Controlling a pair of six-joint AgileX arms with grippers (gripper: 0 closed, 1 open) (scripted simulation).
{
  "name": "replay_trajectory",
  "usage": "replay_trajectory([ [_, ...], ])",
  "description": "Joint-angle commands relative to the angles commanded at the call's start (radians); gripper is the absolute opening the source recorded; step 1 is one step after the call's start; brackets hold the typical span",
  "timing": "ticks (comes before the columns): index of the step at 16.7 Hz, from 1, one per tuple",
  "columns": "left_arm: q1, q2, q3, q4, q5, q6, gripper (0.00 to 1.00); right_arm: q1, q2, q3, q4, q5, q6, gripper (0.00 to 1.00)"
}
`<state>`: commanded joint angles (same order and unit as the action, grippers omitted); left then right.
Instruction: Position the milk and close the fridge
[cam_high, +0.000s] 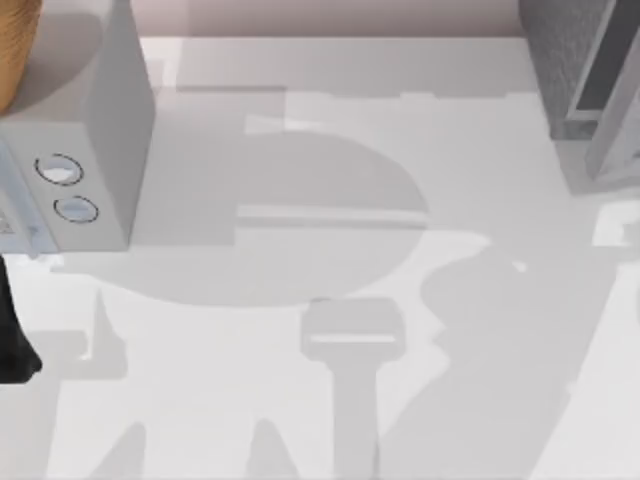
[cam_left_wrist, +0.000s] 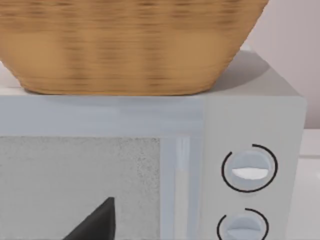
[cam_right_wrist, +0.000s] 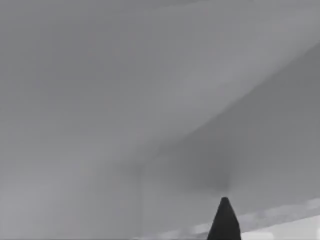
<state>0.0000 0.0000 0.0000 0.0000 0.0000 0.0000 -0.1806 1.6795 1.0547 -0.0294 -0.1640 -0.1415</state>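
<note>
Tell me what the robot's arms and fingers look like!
Very little of them shows. The left arm is a plain black shape at the table's left edge, below the light grey box with two dials. One left finger is a smooth black wedge. One right finger is a black, pointed tip. I see no cables, markings or other colours on these parts.

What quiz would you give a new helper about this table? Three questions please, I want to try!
1. True or false: the woven basket sits on top of the light grey box.
2. How many round dials does that box have? A) one B) two C) four
3. Fill in: seen from above, the fridge stands at the far ____ corner of the table.
Key: 1 true; 2 B; 3 right.
</note>
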Motion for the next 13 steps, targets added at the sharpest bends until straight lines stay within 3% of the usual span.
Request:
replay_trajectory([
  [4,0.000,0.000,0.000,0.000,0.000,0.000,1.00,0.146,-0.056,-0.055,0.075,0.134,0.123,1.00],
  [13,0.000,0.000,0.000,0.000,0.000,0.000,1.00,0.141,0.018,0.001,0.052,0.152,0.128,1.00],
])
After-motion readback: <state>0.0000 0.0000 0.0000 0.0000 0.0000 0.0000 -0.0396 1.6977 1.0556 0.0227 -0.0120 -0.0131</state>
